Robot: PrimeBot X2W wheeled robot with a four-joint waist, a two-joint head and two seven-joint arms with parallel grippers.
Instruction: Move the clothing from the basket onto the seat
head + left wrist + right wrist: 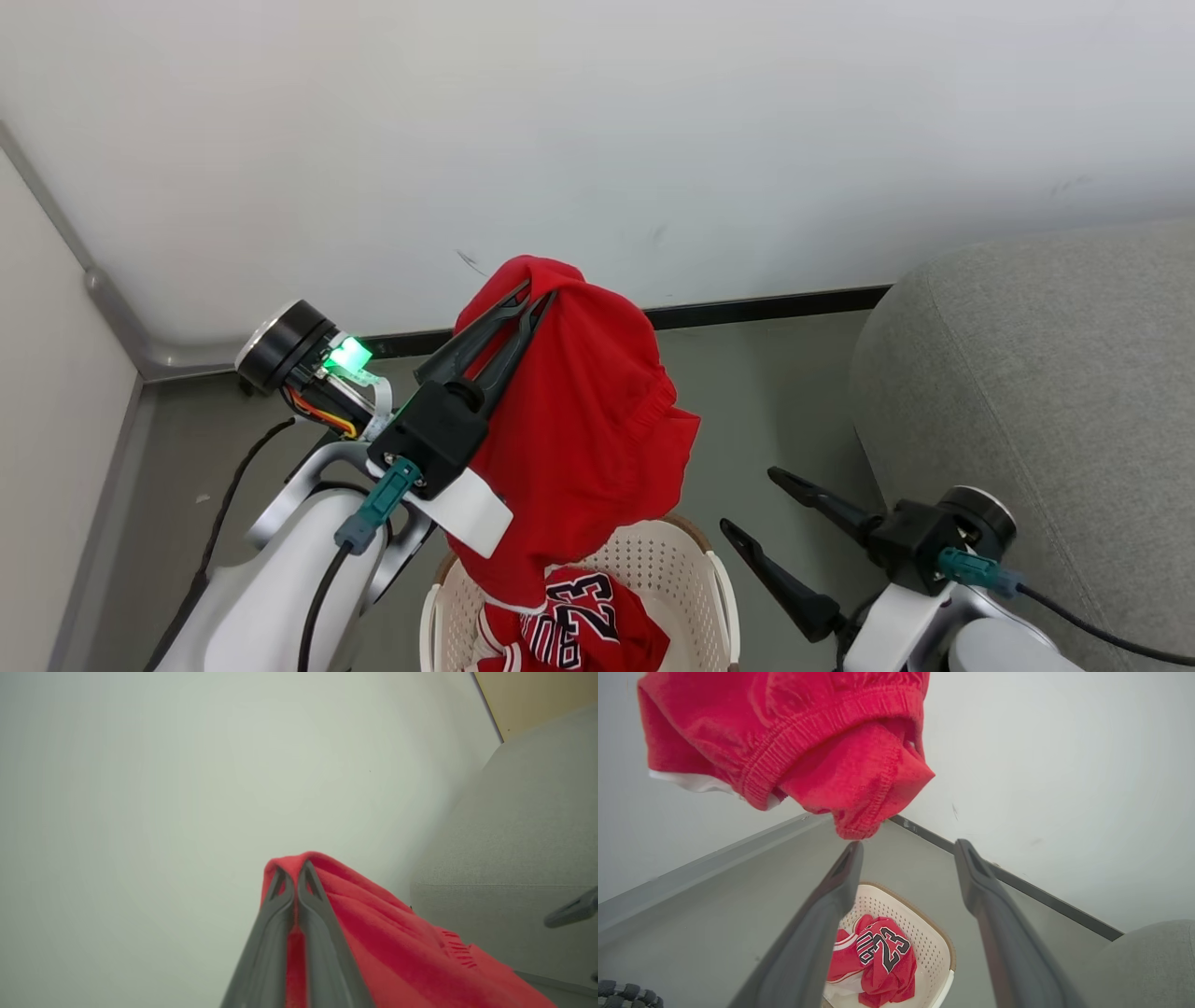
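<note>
My left claw (537,291) is clamped on the plain red garment (579,420), hanging above the basket (672,551) where the jersey (579,621) lies; the seat (1046,373) is off to my right, past my empty, spread right claw (750,499)

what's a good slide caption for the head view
Left gripper holds plain red garment above the basket, jersey inside, right gripper open.

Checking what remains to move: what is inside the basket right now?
The red "23" jersey lies crumpled inside the basket. Anything beneath the jersey is covered and cannot be seen.
</note>
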